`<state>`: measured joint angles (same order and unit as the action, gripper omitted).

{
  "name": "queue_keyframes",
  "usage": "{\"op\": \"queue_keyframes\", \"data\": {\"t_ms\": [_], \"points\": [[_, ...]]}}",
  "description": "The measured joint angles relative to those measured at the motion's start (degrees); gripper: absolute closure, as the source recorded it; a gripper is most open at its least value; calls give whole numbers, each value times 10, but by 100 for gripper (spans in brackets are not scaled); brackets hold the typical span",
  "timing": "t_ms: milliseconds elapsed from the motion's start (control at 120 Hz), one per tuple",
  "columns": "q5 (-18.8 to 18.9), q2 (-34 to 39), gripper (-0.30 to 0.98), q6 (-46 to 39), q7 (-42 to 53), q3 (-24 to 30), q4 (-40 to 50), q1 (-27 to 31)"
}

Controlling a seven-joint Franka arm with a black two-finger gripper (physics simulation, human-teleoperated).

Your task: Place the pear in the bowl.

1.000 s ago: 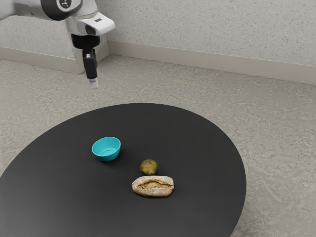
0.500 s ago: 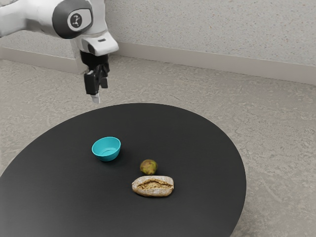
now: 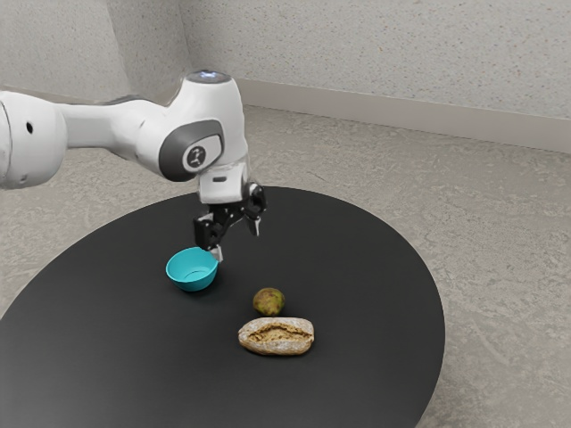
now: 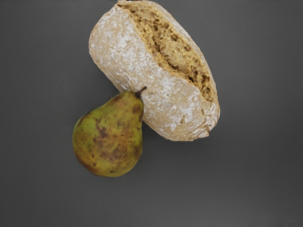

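My gripper (image 3: pixel 236 241) hangs wide open and empty near the exterior view's centre; coming down off-line, I could clip the bread (image 3: pixel 277 337) and roll the pear (image 3: pixel 268 302).

1. A pale, speckled wall (image 3: pixel 401 53) is seen behind, broken by a corner towards the exterior view's left.
2. The wall is edged at its foot by a plain, light baseboard (image 3: pixel 401 111).
3. A mottled grey-beige floor (image 3: pixel 508 259) is shown.
4. A round, black table (image 3: pixel 366 285) is softly lit.
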<state>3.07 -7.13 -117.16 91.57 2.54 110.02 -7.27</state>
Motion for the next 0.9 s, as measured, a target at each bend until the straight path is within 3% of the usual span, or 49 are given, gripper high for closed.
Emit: {"op": "queue_keyframes", "data": {"t_ms": [275, 492, 900], "points": [[-5, -51, 0, -72, 98, 0, 22, -13], [-37, -82, 0, -128, 149, -1, 35, -8], [-18, -164, 0, -160, 248, 0, -5, -14]]}}
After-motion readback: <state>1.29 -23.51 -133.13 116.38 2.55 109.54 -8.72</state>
